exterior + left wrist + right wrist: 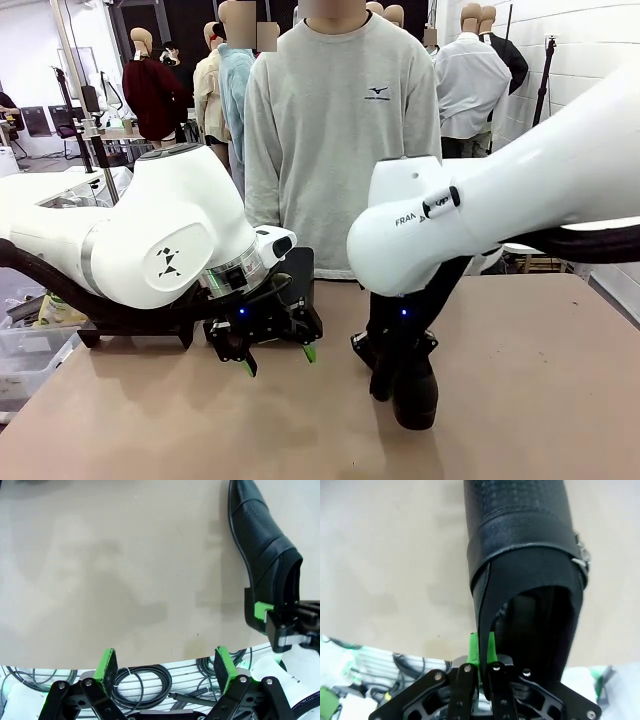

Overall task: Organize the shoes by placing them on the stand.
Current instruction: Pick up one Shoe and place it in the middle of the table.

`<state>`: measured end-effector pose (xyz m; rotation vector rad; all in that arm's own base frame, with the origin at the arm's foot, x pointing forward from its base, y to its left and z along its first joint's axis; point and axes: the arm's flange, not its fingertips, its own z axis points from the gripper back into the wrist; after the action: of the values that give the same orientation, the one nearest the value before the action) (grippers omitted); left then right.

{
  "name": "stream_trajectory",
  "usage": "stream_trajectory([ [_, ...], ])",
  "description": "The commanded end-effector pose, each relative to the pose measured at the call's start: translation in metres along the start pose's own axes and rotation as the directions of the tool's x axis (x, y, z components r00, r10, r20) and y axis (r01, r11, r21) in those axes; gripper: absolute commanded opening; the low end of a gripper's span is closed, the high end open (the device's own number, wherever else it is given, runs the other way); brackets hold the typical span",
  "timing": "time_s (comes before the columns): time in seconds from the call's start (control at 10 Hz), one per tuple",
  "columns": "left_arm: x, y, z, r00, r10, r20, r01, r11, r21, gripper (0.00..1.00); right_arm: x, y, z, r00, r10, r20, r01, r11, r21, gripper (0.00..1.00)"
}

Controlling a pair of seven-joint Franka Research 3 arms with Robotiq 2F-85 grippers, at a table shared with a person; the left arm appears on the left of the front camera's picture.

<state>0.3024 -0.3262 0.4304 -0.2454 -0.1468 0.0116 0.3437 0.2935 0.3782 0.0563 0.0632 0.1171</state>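
A glossy black shoe [416, 396] is held roughly level just above the table, right of centre. My right gripper [384, 372] is shut on the rim of its heel opening. In the right wrist view the green pads [491, 647] pinch the shoe's [520, 555] collar edge. My left gripper [278, 358] hovers low over the table to the left, open, with nothing between its fingers. From the left wrist, the left gripper [165, 667] faces bare tabletop, with the shoe [265, 545] and the right gripper [287, 625] at the right. A black stand [298, 268] sits behind the left arm, mostly hidden.
A person in a grey sweatshirt [340, 130] stands at the far side of the tan table [540, 400]. The table's near edge [150, 656] lies just under my left fingers, with coiled cables [145, 682] on the floor below. Clear bins [25, 345] stand at the far left.
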Motion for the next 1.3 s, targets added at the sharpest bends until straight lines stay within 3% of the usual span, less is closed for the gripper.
stream_trajectory([
  [0.0, 0.0, 0.001, -0.001, 1.0, 0.003, -0.01, -0.003, 1.0, -0.018, 1.0, -0.013, -0.011, 0.006, 1.0, 0.004, 0.017, -0.005, 0.998, 0.058, 0.0],
  [0.5, 0.0, 0.001, -0.001, 1.0, 0.003, -0.01, -0.003, 1.0, -0.018, 1.0, 0.01, -0.004, -0.022, 0.988, 0.079, -0.131, -0.06, 0.988, 0.144, 0.02],
  [0.6, 0.0, 0.001, -0.001, 1.0, 0.003, -0.01, -0.003, 1.0, -0.018, 1.0, 0.016, -0.003, -0.027, 0.984, 0.079, -0.159, -0.054, 0.987, 0.152, 0.1],
  [0.8, 0.0, 0.001, -0.001, 1.0, 0.003, -0.01, -0.003, 1.0, -0.018, 1.0, 0.017, -0.003, -0.029, 0.982, 0.071, -0.174, -0.041, 0.985, 0.171, 0.44],
  [1.1, 0.0, 0.001, -0.001, 1.0, 0.003, -0.01, -0.003, 1.0, -0.018, 1.0, 0.015, -0.01, -0.017, 0.991, 0.04, -0.128, -0.016, 0.983, 0.182, 0.96],
  [1.2, 0.0, 0.001, -0.001, 1.0, 0.003, -0.01, -0.003, 1.0, -0.018, 1.0, 0.012, -0.012, -0.012, 0.993, 0.035, -0.11, -0.014, 0.982, 0.189, 1.0],
])
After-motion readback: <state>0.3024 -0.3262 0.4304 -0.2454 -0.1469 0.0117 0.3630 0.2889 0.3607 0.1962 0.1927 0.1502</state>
